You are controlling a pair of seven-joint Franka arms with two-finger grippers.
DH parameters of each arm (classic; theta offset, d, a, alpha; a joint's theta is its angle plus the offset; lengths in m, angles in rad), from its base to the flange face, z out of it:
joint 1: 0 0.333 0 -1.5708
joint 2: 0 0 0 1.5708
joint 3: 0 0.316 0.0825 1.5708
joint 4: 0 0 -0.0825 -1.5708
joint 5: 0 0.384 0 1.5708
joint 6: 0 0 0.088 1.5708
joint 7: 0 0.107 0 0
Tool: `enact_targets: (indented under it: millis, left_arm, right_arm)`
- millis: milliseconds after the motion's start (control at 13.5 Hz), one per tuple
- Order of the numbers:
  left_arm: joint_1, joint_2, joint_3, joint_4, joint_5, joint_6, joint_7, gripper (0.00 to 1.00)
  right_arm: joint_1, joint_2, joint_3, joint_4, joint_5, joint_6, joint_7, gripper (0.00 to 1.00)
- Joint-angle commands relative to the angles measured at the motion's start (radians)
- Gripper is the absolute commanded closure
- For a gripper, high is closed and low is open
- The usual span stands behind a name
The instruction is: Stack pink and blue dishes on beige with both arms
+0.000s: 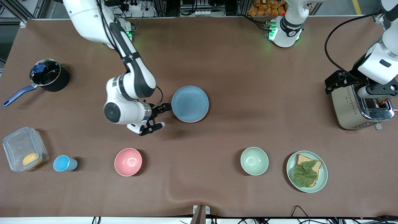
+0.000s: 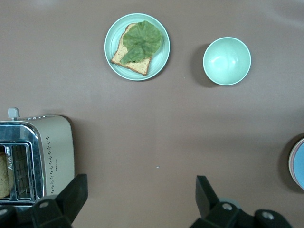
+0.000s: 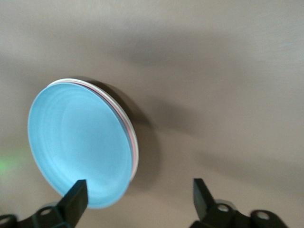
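The light blue plate [image 1: 189,103] lies mid-table on top of a stack. Under it a thin pink plate edge [image 3: 126,121] and a cream beige plate edge [image 3: 137,152] show in the right wrist view. My right gripper [image 1: 161,116] hangs open and holds nothing, just beside the stack toward the right arm's end; in its wrist view the right gripper [image 3: 137,194] has one finger [image 3: 76,197] over the blue plate's [image 3: 78,147] rim. My left gripper [image 1: 381,95] waits open over the toaster, and the left gripper [image 2: 140,194] has bare table between its fingers.
A silver toaster [image 1: 357,107] with toast stands at the left arm's end. Nearer the camera are a green plate with bread and lettuce [image 1: 307,171], green bowl [image 1: 254,161], pink bowl [image 1: 128,161], blue cup [image 1: 63,163], clear container [image 1: 25,152]. A black pot [image 1: 49,75] sits farther back.
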Motion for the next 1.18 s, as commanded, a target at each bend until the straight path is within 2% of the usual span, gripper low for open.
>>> enact_targets:
  millis: [0, 222, 370, 444, 518, 665, 813, 961, 1109]
  left_arm:
    - [-0.004, -0.006, -0.003, 0.016, 0.017, -0.027, 0.009, 0.0]
    - [-0.004, -0.001, -0.003, 0.015, 0.019, -0.027, 0.007, 0.0]
    - [-0.004, -0.001, -0.002, 0.016, 0.02, -0.027, 0.009, 0.0]
    - [-0.002, -0.003, -0.003, 0.018, 0.02, -0.028, 0.01, 0.0]
    - [0.001, -0.004, -0.003, 0.018, 0.022, -0.028, 0.01, 0.0]
    - [0.001, -0.004, -0.005, 0.018, 0.02, -0.031, 0.01, 0.0]
    - [-0.002, -0.004, -0.005, 0.018, 0.022, -0.033, 0.01, 0.0]
    - [0.001, -0.004, -0.003, 0.018, 0.02, -0.034, 0.01, 0.0]
    - [0.002, -0.004, -0.003, 0.018, 0.02, -0.039, 0.009, 0.0]
  right_arm:
    - [-0.008, -0.078, -0.052, 0.067, -0.133, -0.137, 0.018, 0.0]
    - [-0.009, -0.16, -0.146, 0.164, -0.284, -0.354, 0.006, 0.0]
    - [-0.018, -0.238, -0.177, 0.169, -0.35, -0.43, 0.009, 0.0]
    - [-0.052, -0.301, -0.162, 0.166, -0.385, -0.435, 0.009, 0.0]
    - [-0.104, -0.343, -0.114, 0.166, -0.393, -0.435, 0.009, 0.0]
    - [-0.301, -0.392, 0.032, 0.166, -0.404, -0.43, 0.009, 0.0]
    - [-0.395, -0.465, 0.069, 0.163, -0.468, -0.421, 0.012, 0.0]
    - [-0.498, -0.518, 0.146, 0.073, -0.525, -0.383, 0.012, 0.0]
    - [-0.529, -0.59, 0.166, -0.074, -0.537, -0.236, 0.012, 0.0]
